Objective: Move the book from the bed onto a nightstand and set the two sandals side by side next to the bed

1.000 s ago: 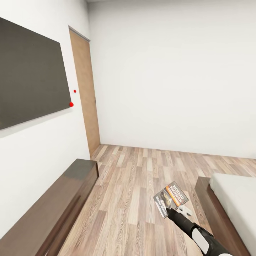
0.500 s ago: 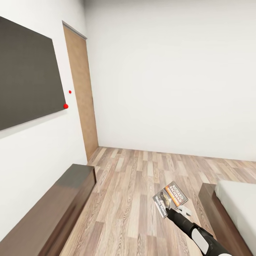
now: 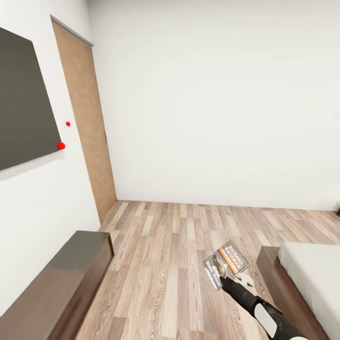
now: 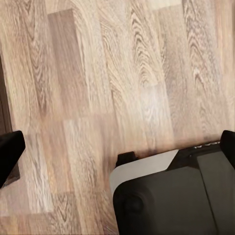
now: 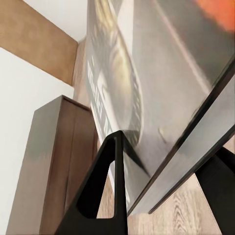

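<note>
The book was small and thin. Its cover was dark grey with an orange band and white letters. It was up in the air above the brown wood floor of the bedroom, tilted, with its cover facing up. The right gripper pinched it by its near edge. The bed stood just to the right of the book. It had a dark brown wooden frame and a plain pale mattress. The bedroom had white walls and a light wooden door.
</note>
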